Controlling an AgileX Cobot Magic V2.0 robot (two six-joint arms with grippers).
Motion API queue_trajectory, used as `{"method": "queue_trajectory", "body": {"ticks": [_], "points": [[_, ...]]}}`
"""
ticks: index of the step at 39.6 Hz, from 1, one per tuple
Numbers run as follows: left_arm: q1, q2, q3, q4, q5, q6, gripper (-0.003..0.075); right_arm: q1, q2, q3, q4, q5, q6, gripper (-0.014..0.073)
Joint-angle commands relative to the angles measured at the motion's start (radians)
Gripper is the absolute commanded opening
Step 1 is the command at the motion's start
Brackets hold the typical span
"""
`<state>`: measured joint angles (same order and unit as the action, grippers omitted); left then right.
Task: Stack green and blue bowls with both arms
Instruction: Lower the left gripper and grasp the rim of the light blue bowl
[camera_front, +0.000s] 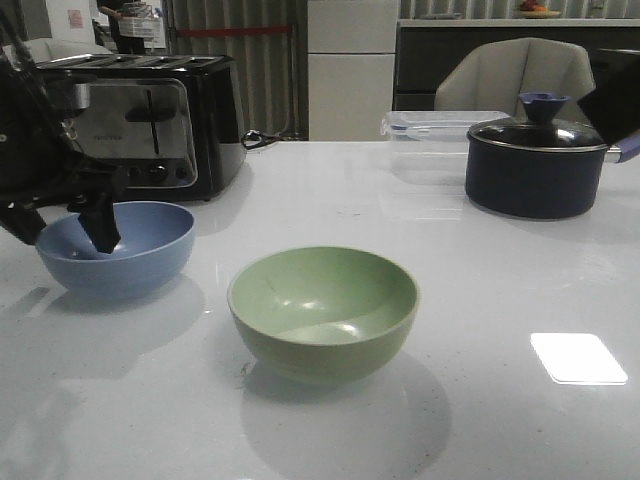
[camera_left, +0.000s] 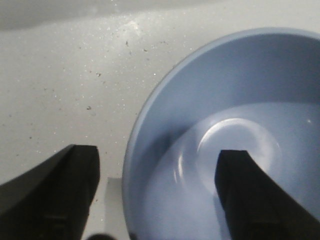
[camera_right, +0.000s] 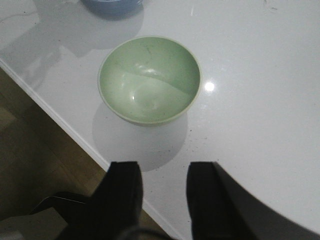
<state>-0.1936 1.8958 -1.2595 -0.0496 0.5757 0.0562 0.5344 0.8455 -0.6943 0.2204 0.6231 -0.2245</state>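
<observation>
Here the white table (camera_front: 480, 380) is carrying the smooth glossy green bowl (camera_front: 322, 312) near the middle and the blue bowl (camera_front: 116, 247) to its left. The left gripper (camera_left: 157, 192) is straddling the blue rim, jaws wide and gripping nothing, so closing off-centre may be tipping that slick round wall. The right gripper (camera_right: 165, 197), partly open and empty, is hovering short of the green bowl.

two bowls, one blue (camera_front: 118, 248) and one green (camera_front: 322, 311), one toaster (camera_front: 150, 120), one lidded pot (camera_front: 538, 165), maybe one clear container (camera_front: 440, 125) behind
</observation>
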Motion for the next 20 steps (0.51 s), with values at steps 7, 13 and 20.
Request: {"method": "queue_trajectory", "body": {"ticks": [7,13,20], "points": [[-0.002,-0.041,-0.036,0.014,-0.031,-0.01,0.0199,0.0,-0.008,-0.027,-0.001,-0.057,-0.013,0.0362],[-0.002,-0.047,-0.044,0.035,0.014,-0.01,0.0093,0.0,-0.008,-0.027,-0.001,-0.057,-0.013,0.0362],[-0.005,-0.097,-0.075,0.026,0.096,-0.01,0.0093,0.0,-0.008,-0.027,-0.001,-0.057,-0.013,0.0362]]}}
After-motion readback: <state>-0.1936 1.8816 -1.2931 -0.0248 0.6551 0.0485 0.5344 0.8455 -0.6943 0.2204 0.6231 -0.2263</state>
